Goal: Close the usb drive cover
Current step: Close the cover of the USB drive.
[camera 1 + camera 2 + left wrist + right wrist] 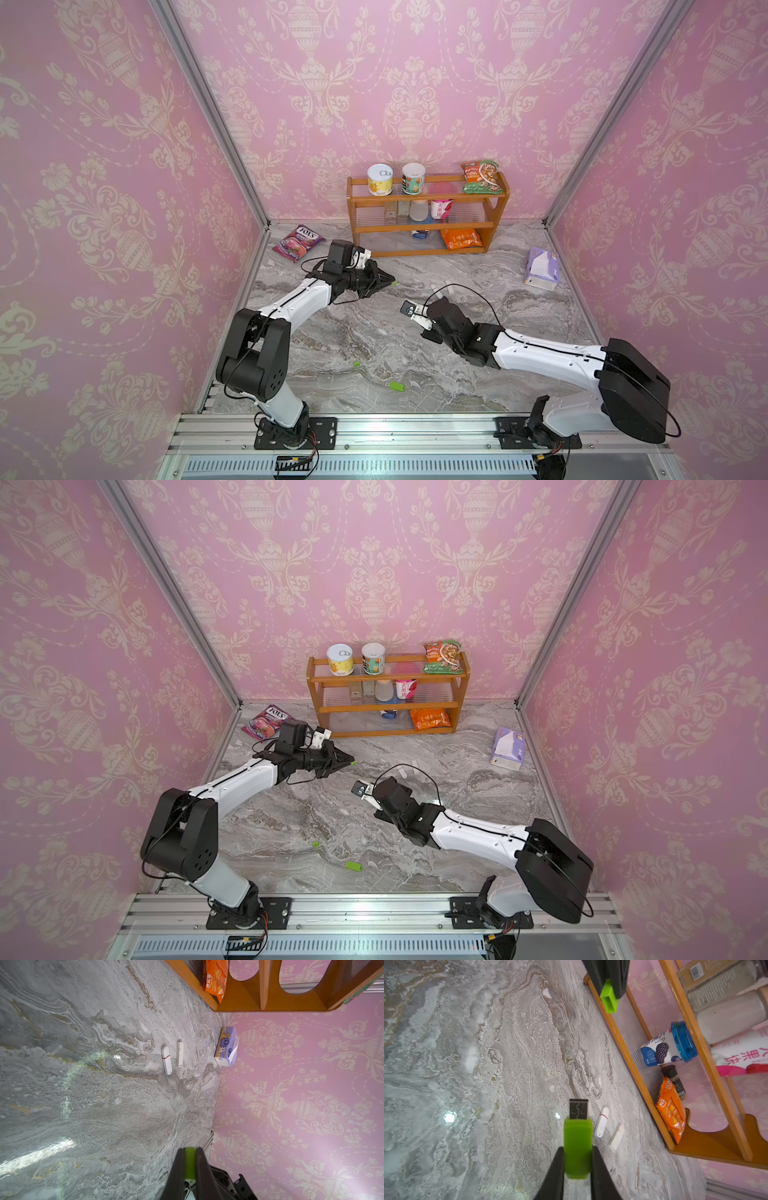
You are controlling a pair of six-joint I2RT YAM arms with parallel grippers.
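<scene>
Top views: left jaws clamped on the green cap [393, 282], above the bench [374, 332].
Left wrist: cap [190, 1164] pinched tight between the jaws.
Right wrist: right jaws grip the green usb drive [578, 1147] by its body. Plug bare, pointing toward the cap [608, 998], well apart.

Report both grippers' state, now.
Left gripper: shut on the green cap.
Right gripper: shut on the green usb drive, whose connector is uncovered.
</scene>
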